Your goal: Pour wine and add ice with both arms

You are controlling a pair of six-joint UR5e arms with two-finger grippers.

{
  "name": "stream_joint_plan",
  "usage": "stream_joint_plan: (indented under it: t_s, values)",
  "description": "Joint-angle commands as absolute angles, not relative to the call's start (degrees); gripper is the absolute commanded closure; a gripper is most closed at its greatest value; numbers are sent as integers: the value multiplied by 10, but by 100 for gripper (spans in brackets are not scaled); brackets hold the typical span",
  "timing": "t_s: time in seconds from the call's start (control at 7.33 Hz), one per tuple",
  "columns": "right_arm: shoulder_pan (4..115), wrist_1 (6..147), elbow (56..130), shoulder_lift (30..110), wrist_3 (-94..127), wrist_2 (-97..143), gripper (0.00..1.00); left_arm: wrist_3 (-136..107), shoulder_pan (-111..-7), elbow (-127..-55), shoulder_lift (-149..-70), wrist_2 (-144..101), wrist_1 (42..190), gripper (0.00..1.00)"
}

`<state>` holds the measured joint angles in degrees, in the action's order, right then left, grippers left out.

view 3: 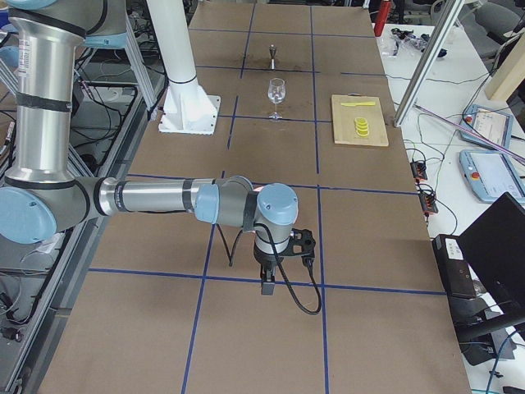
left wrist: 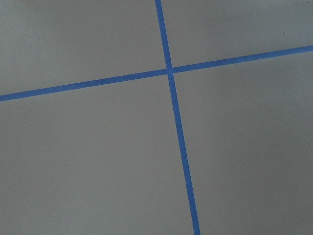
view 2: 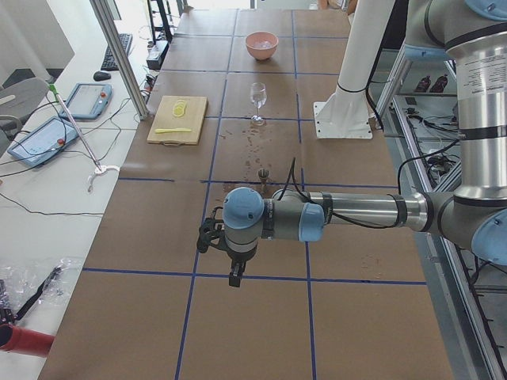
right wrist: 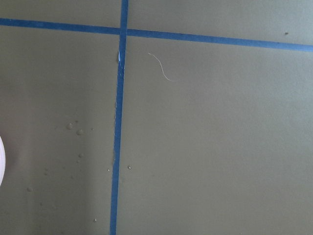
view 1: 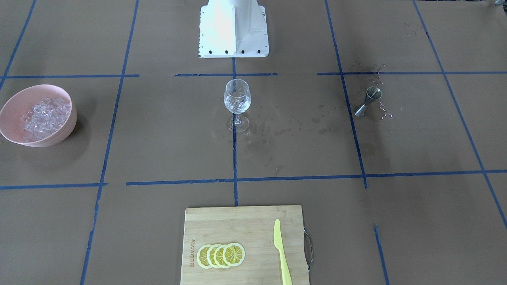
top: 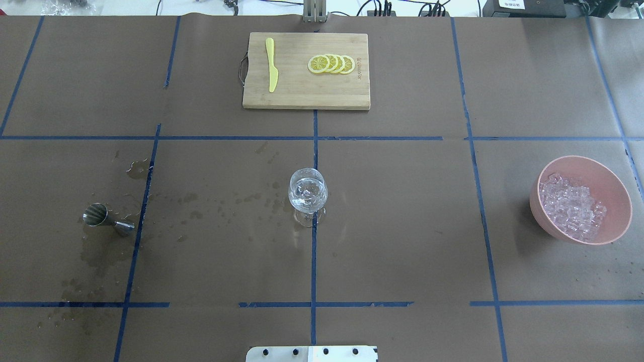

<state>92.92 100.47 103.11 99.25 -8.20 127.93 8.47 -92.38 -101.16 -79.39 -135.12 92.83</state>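
A clear stemmed glass [view 1: 237, 98] [top: 307, 193] stands upright at the table's centre with clear, ice-like pieces in its bowl. More ice [view 1: 43, 116] [top: 573, 208] fills a pink bowl [view 1: 59, 136] [top: 618, 196] on my right side. No wine or bottle is in view. A steel jigger [view 1: 368, 101] [top: 105, 218] lies tipped on my left side. Both arms hover over bare table beyond the ends of the work area. The left gripper [view 2: 234, 277] and the right gripper [view 3: 267, 285] point down, far from the glass. Both are open.
A wooden cutting board [view 1: 237, 225] at the far edge carries lemon slices [view 1: 222, 255] and a yellow knife [view 1: 282, 253]. Wet spots [top: 226, 201] mark the brown paper between jigger and glass. The white pedestal [view 1: 233, 27] stands on the near side of the glass.
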Motion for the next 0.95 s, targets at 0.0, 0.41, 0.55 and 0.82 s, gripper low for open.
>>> stream_joint_plan:
  t_s: [0.0, 0.41, 0.55, 0.82]
  values:
    - [933, 1005, 1032, 1004, -76, 1280, 0, 86, -922, -1016, -781, -1340, 928, 0]
    - [932, 1005, 1030, 1020, -85, 1276, 0, 86, -921, -1016, -781, -1342, 933, 0]
    - [931, 1004, 1031, 1017, -80, 1281, 0, 86, -921, -1017, -781, -1343, 933, 0]
    - [932, 984, 1038, 1017, -82, 1283, 0, 87, -920, -1017, -786, -1345, 934, 0]
